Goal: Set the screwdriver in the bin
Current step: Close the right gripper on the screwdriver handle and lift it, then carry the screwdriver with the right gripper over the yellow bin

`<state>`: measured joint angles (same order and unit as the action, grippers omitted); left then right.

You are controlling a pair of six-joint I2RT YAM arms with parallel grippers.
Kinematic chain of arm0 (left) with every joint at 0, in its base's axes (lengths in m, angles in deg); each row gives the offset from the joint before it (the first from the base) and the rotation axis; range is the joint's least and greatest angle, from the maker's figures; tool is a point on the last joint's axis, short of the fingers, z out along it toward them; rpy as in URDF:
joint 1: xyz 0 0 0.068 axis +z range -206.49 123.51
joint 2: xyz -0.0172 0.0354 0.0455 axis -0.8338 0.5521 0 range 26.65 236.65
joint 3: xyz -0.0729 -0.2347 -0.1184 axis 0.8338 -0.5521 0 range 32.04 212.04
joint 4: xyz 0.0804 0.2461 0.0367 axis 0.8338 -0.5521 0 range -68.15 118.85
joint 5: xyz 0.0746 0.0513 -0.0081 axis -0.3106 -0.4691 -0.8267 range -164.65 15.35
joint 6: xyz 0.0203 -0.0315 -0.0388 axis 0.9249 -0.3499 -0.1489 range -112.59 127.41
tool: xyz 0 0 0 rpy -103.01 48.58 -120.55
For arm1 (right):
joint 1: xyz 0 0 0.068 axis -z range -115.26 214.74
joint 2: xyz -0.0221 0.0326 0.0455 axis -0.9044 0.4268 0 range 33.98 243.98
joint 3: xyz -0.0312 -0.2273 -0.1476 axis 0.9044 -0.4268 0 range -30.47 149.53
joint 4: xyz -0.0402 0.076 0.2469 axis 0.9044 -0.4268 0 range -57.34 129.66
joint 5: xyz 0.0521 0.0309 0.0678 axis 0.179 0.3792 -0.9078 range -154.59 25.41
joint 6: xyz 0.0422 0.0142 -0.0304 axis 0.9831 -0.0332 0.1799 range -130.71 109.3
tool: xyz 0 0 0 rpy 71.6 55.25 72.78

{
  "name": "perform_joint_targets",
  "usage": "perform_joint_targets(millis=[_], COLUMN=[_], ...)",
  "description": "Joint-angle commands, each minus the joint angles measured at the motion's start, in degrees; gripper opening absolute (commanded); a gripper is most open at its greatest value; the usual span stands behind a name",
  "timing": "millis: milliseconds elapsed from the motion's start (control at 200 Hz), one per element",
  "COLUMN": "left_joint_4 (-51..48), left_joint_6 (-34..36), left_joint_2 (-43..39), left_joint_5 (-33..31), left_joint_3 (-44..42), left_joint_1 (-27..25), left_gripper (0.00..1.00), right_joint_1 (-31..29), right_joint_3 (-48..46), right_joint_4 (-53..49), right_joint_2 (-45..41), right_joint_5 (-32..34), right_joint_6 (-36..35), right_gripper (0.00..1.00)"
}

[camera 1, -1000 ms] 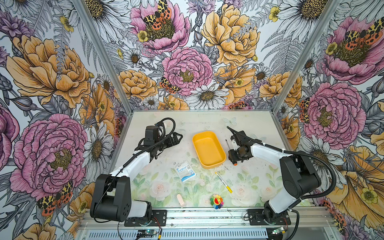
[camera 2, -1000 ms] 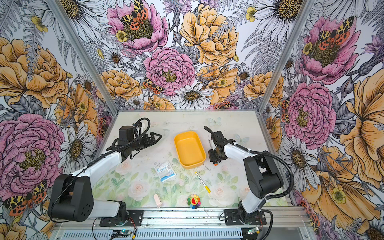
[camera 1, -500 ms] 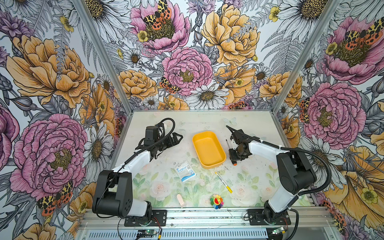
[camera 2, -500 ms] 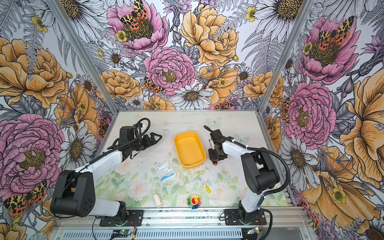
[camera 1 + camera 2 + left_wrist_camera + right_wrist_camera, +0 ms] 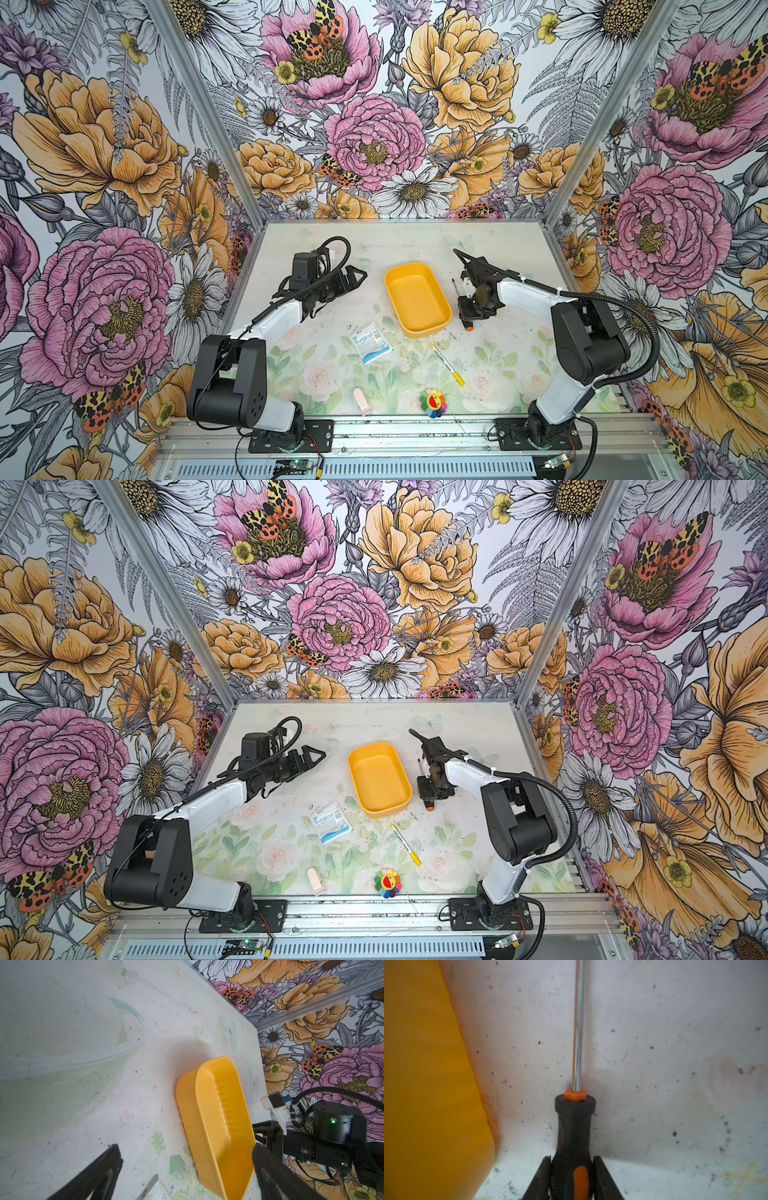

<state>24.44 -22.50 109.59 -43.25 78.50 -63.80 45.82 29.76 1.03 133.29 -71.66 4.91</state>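
At 3 o'clock of the bin (image 5: 415, 297), just beside its long wall and outside it, the screwdriver (image 5: 468, 328) lies low on the table (image 5: 498, 249), not touching the bin. In both top views its thin shaft points toward 12 o'clock and its orange end cap toward 6 o'clock. The right gripper (image 5: 466, 318) comes down on it from the 3 o'clock side. In the right wrist view the two black fingers (image 5: 545, 1172) are pressed against either side of the black handle (image 5: 574, 1126), so the right gripper (image 5: 572, 1169) pinches the screwdriver. Whether the tool rests on the table or is just off it cannot be told. The yellow wall of the bin (image 5: 425, 1084) fills one side of that view, near the handle but apart from it.

At 9 o'clock of the bin the left gripper (image 5: 353, 276) hovers with its tips turned toward the bin and well apart from it. The left wrist view shows the left gripper (image 5: 186, 1147) with its jaws spread wide and nothing between them.

The bin holds nothing. A white packet (image 5: 370, 343) lies at 7 o'clock of it and a yellow-handled tool (image 5: 448, 365) at 5 o'clock. A flower toy (image 5: 433, 403) and a small pink piece (image 5: 361, 401) sit near the table's 6 o'clock edge.
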Motion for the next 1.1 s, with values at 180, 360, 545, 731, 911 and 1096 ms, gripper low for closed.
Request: perform_joint_targets(millis=[180, 360, 545, 731, 911, 1096], left_joint_4=[1.5, 1.5, 1.4, 1.4, 1.5, 1.4], left_joint_6=[-0.3, -0.4, -0.4, -0.3, -0.3, -0.4], left_joint_2=[0.9, 1.1, 1.3, 1.5, 1.3, 1.5], left_joint_5=[1.7, 1.9, 2.0, 2.2, 2.1, 1.9], left_joint_3=[0.4, 0.5, 0.5, 0.3, 0.1, 0.3], left_joint_1=[0.5, 0.5, 0.5, 0.6, 0.6, 0.6], left_gripper=[0.99, 0.99, 0.99, 0.99, 0.99, 0.99], right_joint_1=[-0.6, 0.2, 2.8, 4.7, 3.9, -3.5], right_joint_3=[-0.3, 0.9, 3.1, 8.9, 14.1, 17.7], right_joint_4=[-1.2, -1.5, -2.3, -5.9, -7.0, -6.7], right_joint_2=[0.9, -2.5, -6.7, -10.3, -13.0, -12.9], right_joint_5=[-2.8, -4.9, -8.0, -8.5, -11.4, -10.9], right_joint_6=[0.0, -0.2, -0.2, -0.7, 1.7, 6.6], right_gripper=[0.12, 0.06, 0.05, 0.05, 0.03, 0.00])
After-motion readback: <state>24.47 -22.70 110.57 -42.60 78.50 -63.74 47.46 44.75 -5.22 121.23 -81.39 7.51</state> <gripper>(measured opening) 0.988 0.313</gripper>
